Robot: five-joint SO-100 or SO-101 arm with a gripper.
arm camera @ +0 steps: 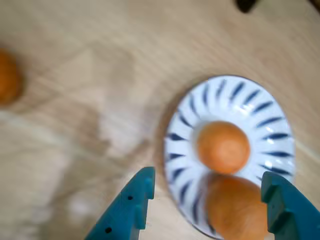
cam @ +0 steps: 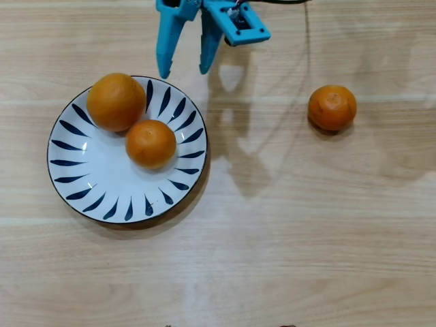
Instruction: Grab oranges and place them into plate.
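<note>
three oranges [cam: 116,101] [cam: 150,144] [cam: 332,107], one plate [cam: 102,184], one wooden table [cam: 286,231]

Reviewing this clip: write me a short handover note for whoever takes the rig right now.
Gripper: open, empty, above the table just beyond the plate's far rim in the overhead view.
Plate: holds two oranges, the larger orange and a smaller orange, touching each other.
Third orange: on the bare table, well right of the plate in the overhead view.
Done: two placed. Left: fetch the third orange and put it on the plate.

I read no text, labels, brands or numbers in either view; the plate [cam: 75,197] carries only painted blue strokes, no lettering.
</note>
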